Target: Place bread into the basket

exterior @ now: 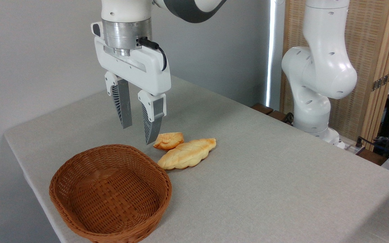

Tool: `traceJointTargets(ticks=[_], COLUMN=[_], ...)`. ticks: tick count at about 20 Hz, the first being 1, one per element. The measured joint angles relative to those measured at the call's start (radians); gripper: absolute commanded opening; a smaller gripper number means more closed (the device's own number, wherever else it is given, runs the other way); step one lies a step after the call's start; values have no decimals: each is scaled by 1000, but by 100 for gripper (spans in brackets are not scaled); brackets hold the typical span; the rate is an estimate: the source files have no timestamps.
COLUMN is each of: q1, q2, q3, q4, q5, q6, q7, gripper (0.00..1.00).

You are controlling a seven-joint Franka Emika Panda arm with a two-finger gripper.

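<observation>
Above the tabletop (265, 175): gripper (138, 133) hung open and empty, over and just left of the small bun (168, 140). Bun lay beside a braided loaf (187, 153), just behind the empty wicker basket (89, 216). Nothing grasped yet. Basket sat near the front edge; open room lay to the right.

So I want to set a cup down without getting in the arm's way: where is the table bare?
The table is bare across its whole right half, right of the braided loaf, and along the back left edge. It is crowded front left, where the basket, the loaf and the bread cluster under the open gripper.
</observation>
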Motion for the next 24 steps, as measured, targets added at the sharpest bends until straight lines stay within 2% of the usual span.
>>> traceJointTargets(ticks=[16, 18, 21, 24], q1=[9, 42, 127, 144], q2=[7, 7, 7, 7], q3=[26, -3, -88, -107], q4=[0, 0, 0, 0], q5=[4, 4, 4, 4], q6=[1, 1, 1, 1], q7=[0, 0, 0, 0], gripper=[100, 100, 100, 100])
